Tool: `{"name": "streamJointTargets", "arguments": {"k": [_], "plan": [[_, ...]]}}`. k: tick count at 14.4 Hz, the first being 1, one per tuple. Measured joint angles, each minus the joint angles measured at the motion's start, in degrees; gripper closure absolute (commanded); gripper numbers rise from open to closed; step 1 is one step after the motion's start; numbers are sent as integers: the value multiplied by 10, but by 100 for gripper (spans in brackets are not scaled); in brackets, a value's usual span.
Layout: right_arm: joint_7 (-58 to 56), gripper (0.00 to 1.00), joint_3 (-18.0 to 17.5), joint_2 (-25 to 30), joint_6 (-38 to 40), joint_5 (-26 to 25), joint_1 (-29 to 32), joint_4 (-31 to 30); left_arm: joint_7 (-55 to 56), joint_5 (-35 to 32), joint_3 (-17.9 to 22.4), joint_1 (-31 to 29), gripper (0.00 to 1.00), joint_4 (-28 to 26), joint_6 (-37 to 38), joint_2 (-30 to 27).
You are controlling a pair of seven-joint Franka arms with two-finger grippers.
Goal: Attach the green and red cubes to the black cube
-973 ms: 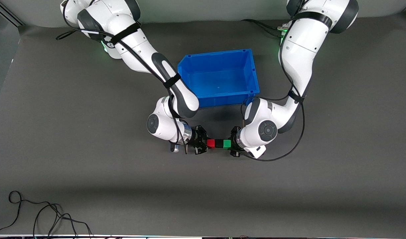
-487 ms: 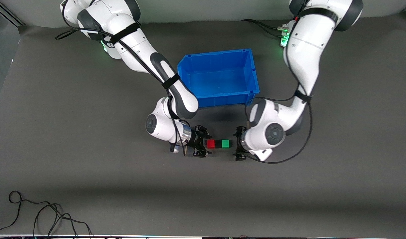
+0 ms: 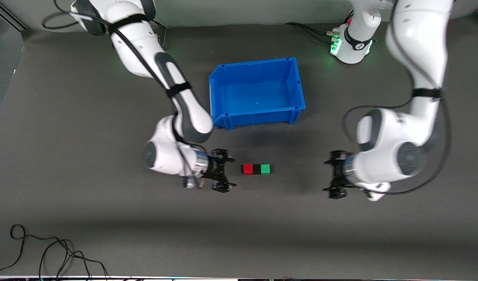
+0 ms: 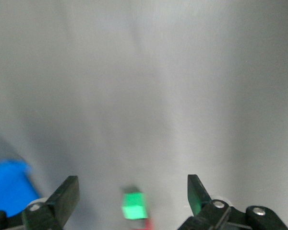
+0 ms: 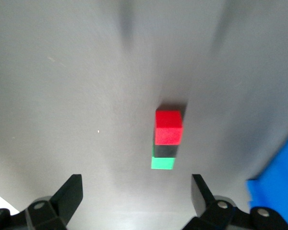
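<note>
The red cube (image 3: 247, 169), black cube (image 3: 256, 169) and green cube (image 3: 265, 169) lie joined in one row on the mat, black in the middle. My right gripper (image 3: 229, 173) is open and empty, a short gap from the red end. My left gripper (image 3: 327, 176) is open and empty, well away from the green end, toward the left arm's end of the table. The right wrist view shows the red cube (image 5: 168, 127), black cube (image 5: 164, 151) and green cube (image 5: 162, 163) beyond the open gripper (image 5: 134, 184). The left wrist view shows the green cube (image 4: 134, 206) between its open gripper's (image 4: 132, 184) fingers.
A blue bin (image 3: 291, 105) stands farther from the front camera than the cube row; it also shows in the left wrist view (image 4: 7, 187) and the right wrist view (image 5: 278, 182). A loose black cable (image 3: 47, 253) lies near the front edge at the right arm's end.
Both grippers have let go of the cube row and drawn back from it. The left gripper has moved much farther away. The three cubes stay joined in place.
</note>
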State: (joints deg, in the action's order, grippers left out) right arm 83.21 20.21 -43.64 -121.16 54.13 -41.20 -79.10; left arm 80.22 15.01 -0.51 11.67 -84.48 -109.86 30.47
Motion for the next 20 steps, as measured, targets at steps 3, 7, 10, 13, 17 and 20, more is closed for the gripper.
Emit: {"name": "streamJointTargets", "arguments": {"k": [3,7,10,13,17,20], "plan": [[-9,0,40,75,118,-134,6,5,-219,-63,3,-55,0,0,76,-27],[-83,0,46,173,231,-310,8,4,-516,-101,4,-140,0,-1,132,-72],[-224,0,46,230,293,-389,45,3,-584,-131,3,-153,0,-7,151,-104],[-387,0,17,283,327,-430,135,-6,-607,-146,-1,-150,0,-31,172,-151],[-543,0,-105,352,334,-501,296,-51,-741,-150,3,-182,0,-84,195,-231],[-666,0,-140,380,328,-509,367,-76,-778,-150,1,-190,0,-87,210,-251]]}}
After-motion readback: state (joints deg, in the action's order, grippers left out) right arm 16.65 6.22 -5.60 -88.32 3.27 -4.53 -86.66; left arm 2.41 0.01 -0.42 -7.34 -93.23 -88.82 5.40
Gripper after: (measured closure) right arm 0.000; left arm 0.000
